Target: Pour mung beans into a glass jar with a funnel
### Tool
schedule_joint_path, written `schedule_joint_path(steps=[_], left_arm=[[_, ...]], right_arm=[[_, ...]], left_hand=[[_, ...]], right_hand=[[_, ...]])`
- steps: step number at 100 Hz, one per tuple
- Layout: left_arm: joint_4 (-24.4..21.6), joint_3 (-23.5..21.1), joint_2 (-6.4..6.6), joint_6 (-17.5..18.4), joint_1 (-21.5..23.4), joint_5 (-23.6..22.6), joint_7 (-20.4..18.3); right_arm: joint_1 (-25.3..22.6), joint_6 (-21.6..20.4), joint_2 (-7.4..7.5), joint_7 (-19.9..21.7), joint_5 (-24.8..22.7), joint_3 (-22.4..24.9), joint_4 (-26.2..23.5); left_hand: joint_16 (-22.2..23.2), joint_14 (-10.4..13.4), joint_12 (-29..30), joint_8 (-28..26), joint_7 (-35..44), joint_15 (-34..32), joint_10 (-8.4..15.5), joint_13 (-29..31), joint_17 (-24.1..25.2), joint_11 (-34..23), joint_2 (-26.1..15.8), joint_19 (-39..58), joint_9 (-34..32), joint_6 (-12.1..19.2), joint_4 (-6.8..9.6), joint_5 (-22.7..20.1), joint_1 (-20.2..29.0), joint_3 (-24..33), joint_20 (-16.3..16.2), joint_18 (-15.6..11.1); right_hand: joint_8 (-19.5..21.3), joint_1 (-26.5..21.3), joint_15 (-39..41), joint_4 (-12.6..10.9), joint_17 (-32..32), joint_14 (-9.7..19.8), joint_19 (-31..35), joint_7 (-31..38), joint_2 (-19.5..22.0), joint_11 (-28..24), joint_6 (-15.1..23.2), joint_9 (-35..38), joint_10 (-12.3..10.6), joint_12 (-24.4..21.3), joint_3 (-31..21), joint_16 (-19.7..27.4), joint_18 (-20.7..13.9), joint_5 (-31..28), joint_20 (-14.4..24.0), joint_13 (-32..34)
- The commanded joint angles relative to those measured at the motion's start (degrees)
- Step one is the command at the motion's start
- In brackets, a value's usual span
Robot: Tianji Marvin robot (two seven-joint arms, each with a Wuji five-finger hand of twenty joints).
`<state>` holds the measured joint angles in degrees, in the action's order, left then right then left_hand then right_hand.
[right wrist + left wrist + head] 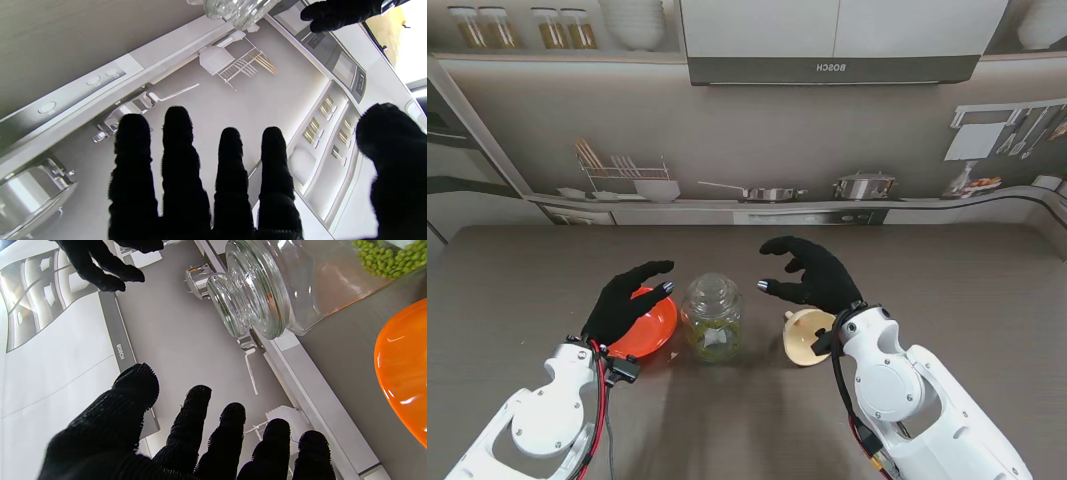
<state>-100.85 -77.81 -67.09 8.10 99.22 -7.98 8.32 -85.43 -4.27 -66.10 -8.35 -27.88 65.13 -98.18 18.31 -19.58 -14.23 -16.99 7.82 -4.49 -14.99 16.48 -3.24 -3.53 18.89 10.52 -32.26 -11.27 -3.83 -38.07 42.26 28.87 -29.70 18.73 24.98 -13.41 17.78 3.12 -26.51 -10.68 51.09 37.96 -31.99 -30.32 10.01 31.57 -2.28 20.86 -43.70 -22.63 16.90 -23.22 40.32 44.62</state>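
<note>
In the stand's view both arms rise from the bottom corners, white forearms angling inward toward the middle of the frame. The left hand (630,302) sits at lower left of centre, black-gloved, palm down over the orange bowl (655,330), fingers spread and slightly curled, holding nothing; it does not touch the bowl. Its wrist view shows all five fingers (196,426) apart with open air between them.

The glass jar (712,318) stands upright at the centre of the frame, just right of the bowl, its glass lid on; green mung beans (387,256) show through its wall at the upper right of the left wrist picture.

The right hand (812,275) hovers at centre right, farther from me than the funnel (805,335), fingers extended toward the jar, thumb apart, empty. Its wrist view shows four straight fingers (180,160) and the thumb wide to one side. The cream funnel lies on the table beside the right wrist, right of the jar
</note>
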Motion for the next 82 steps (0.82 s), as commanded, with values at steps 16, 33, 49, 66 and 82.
schedule_joint_path(steps=[16,33,49,66,82], left_arm=[[0.46,0.02,-0.31,1.47,-0.02,-0.38,-0.25],[0.40,0.03,-0.38,1.99,0.09,-0.48,0.14],[0.60,0.21,-0.39,2.20,-0.06,-0.27,0.15],[0.77,0.43,-0.32,2.19,-0.20,0.11,-0.36],[0.65,0.57,-0.34,1.91,-0.28,0.35,-0.41]], right_arm=[[-2.02,-1.04,0.77,2.71,-0.10,1.64,0.63],[-2.62,-0.97,0.74,2.71,0.34,2.57,0.67],[-3.26,-0.47,0.87,2.93,-0.19,3.16,-0.07],[-3.42,-0.18,0.85,2.81,-0.28,3.21,-0.19],[-3.55,-0.20,0.91,3.07,-0.25,3.21,-0.25]], left_hand=[[-0.88,1.50,0.85,0.58,-0.86,1.06,1.98,-1.06,1.08,0.36,0.49,-1.50,1.41,2.52,-0.58,1.60,-0.79,-0.28,-0.98,-2.65],[-0.85,1.42,0.88,0.66,-0.88,0.99,1.99,-0.88,0.94,0.27,0.63,-1.43,1.39,2.36,-0.60,1.90,-0.84,0.03,-1.02,-2.53],[-0.84,1.42,0.90,0.66,-0.71,1.00,2.00,-0.85,0.96,0.23,0.51,-1.46,1.28,2.24,-0.63,1.53,-0.93,0.32,-1.01,-2.54],[-0.84,1.38,0.90,0.68,-0.65,1.01,2.00,-0.88,0.93,0.22,0.45,-1.44,1.23,2.18,-0.67,1.41,-1.01,0.41,-1.03,-2.52],[-0.83,1.42,0.90,0.65,-0.50,1.00,1.96,-0.83,0.97,0.22,0.41,-1.45,1.20,2.11,-0.69,1.03,-1.06,0.43,-1.04,-2.51]], right_hand=[[-1.79,-0.60,-2.03,-1.36,1.22,0.11,-1.91,-0.27,-0.93,1.24,-0.11,-0.48,-0.95,0.64,0.88,1.08,2.03,0.95,-1.01,-0.74],[-1.84,-1.05,-2.06,-1.38,1.28,0.06,-2.24,-0.03,-1.08,0.91,-0.30,-0.85,-0.73,0.91,0.89,1.05,2.07,1.22,-1.02,-0.63],[-1.94,-0.87,-1.87,-1.37,1.07,0.11,-2.20,0.15,-0.91,0.79,-0.11,-0.57,-0.71,0.97,1.09,0.96,2.00,1.17,-0.88,-0.24],[-2.05,-0.87,-1.90,-1.39,1.14,0.16,-2.29,0.23,-0.85,0.82,-0.25,-0.70,-0.38,0.99,1.14,0.95,2.08,1.18,-0.81,-0.29],[-2.18,-0.78,-2.03,-1.40,1.31,0.04,-2.44,0.09,-0.83,0.96,-0.18,-1.27,-0.28,0.95,1.14,0.99,2.11,1.60,-0.78,-0.56]])
